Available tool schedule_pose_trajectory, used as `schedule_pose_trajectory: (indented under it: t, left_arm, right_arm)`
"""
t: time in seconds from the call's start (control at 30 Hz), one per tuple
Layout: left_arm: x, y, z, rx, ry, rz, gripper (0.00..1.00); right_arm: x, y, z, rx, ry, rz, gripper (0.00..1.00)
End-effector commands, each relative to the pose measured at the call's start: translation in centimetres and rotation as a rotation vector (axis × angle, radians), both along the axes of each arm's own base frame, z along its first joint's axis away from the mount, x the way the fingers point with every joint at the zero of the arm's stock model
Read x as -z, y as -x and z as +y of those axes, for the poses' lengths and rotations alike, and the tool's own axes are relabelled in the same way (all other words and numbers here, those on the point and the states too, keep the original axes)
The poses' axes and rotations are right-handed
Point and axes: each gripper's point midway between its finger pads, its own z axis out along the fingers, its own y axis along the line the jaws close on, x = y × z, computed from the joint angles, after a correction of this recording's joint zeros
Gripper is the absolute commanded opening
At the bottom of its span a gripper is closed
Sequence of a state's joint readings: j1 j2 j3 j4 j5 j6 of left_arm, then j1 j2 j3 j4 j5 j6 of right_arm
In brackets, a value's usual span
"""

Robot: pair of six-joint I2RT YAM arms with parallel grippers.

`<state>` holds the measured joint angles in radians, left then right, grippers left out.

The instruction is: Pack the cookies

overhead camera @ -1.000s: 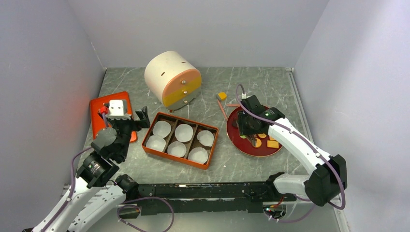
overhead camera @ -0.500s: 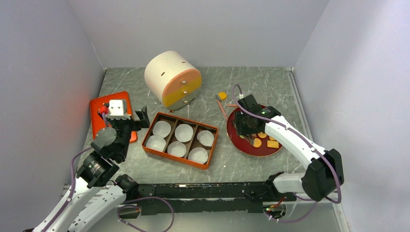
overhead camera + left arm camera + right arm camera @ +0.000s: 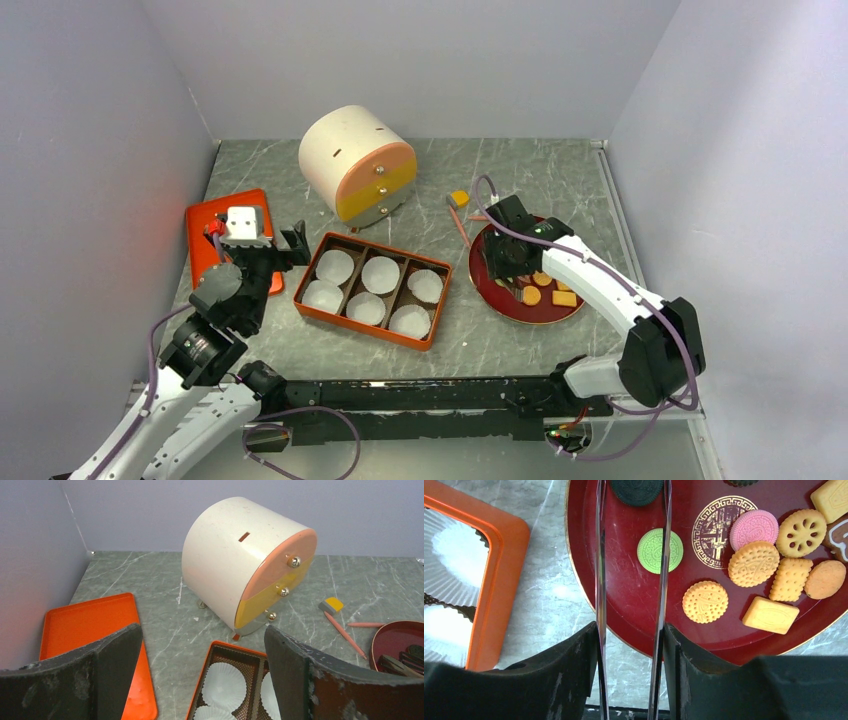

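Note:
Several cookies lie on a dark red plate (image 3: 500,300) at the right: a green one (image 3: 660,550), a pink one (image 3: 754,529), round orange ones (image 3: 705,601) and yellow squares (image 3: 770,615). My right gripper (image 3: 630,630) hangs over the plate's left side, shut on metal tongs (image 3: 663,580). The two blades stand apart, and their tips flank a black cookie (image 3: 637,490) at the top edge of the right wrist view. An orange box (image 3: 360,327) with white paper cups (image 3: 380,273) sits mid-table. My left gripper (image 3: 202,680) hovers open and holds nothing, above the box's left end.
A round cream cabinet with pink and yellow drawers (image 3: 355,165) stands behind the box. An orange lid (image 3: 205,255) lies at the far left near the wall. A pencil (image 3: 458,228) and a small eraser (image 3: 459,198) lie just left of and behind the plate.
My right gripper with the tongs has shifted slightly left over the plate. The left arm has not moved.

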<state>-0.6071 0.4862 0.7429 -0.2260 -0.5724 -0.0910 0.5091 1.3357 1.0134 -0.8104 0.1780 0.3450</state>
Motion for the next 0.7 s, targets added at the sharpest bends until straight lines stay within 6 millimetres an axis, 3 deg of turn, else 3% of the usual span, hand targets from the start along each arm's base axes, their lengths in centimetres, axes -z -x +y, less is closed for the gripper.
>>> schedule_pose_trajectory:
  t: [0.0,0.3,0.67]
  left_arm:
    - [-1.0,0.0,0.0,0.006,0.025,-0.041,0.96]
    - [-1.1,0.1,0.0,0.007,0.028,-0.044,0.96]
    - [-1.0,0.0,0.3,-0.002,0.032,-0.044,0.96]
  right_arm:
    - [-0.5,-1.1,-0.1,0.004,0.009,-0.045,0.50]
    - [-1.4,-1.3,-0.2,-0.001,0.011,-0.066,0.38]
    - [-5.7,-1.8,0.1,-0.059,-0.027,-0.174,0.29]
